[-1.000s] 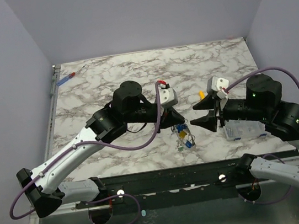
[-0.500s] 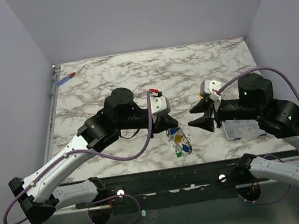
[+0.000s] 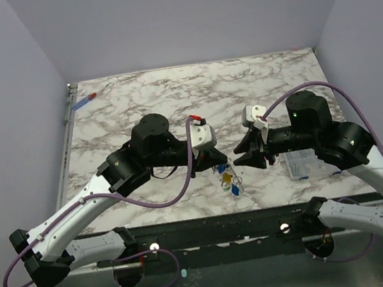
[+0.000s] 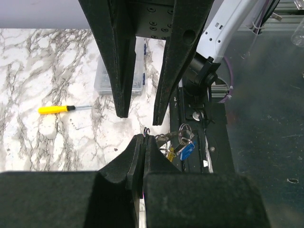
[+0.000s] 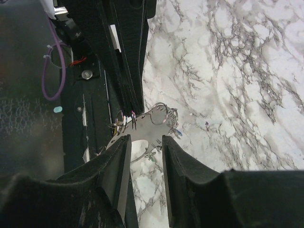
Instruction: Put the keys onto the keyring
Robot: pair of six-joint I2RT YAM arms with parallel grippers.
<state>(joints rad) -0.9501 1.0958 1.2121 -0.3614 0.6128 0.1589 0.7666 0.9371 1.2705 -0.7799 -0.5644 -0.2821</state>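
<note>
Blue-tagged keys (image 4: 186,149), grey-veined white table (image 3: 143,100)

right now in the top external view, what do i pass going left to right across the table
red-and-blue tool → left end effector → right end effector → clear plastic box

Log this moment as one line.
left gripper: shut on keyring | right gripper: open, facing it | keys: bunched by keyring

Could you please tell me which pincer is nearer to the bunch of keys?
Left. The left pincer is shut on the top of the keys, which hang below it. The right pincer is open, just to their right and pointing at them, not gripping.
</note>
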